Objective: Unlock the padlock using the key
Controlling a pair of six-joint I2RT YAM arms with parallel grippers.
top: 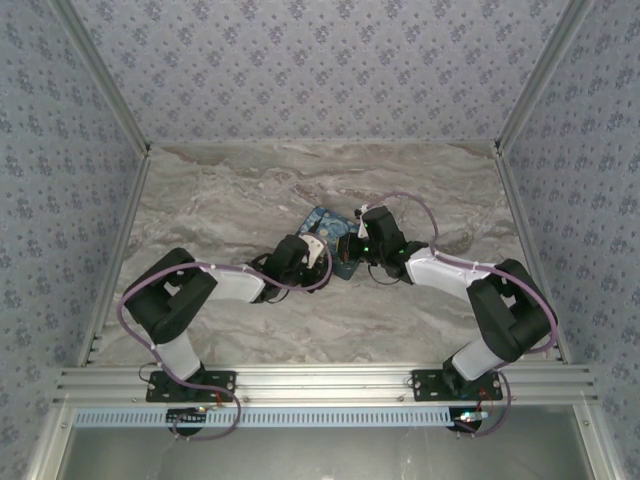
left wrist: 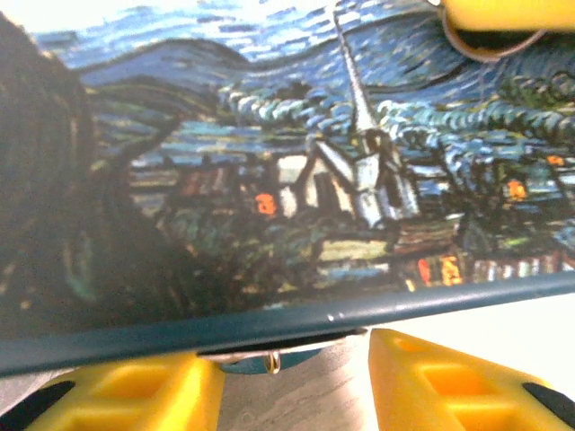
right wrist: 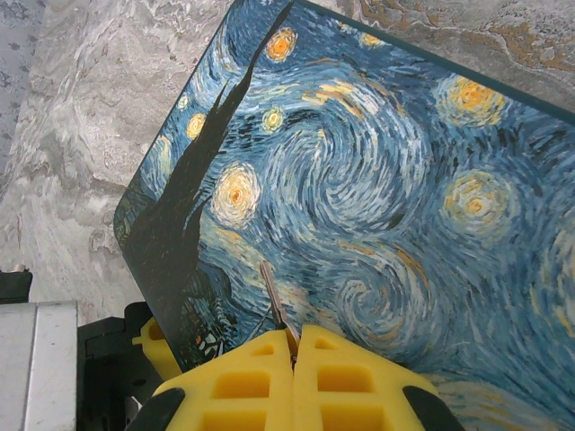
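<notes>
We see the left claw (left wrist: pixel 287 400), fingers apart, facing the front edge of the painted box (left wrist: pixel 296 180), where the padlock (left wrist: pixel 259 361) shows partly beneath the rim. The right claw (right wrist: pixel 294 339) is clamped on the thin key (right wrist: pixel 272 296), its tip over the box lid.

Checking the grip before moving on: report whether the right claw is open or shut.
Shut: the fingers of the right claw meet, pinching a thin metal strip, likely the key, over the painted box.
</notes>
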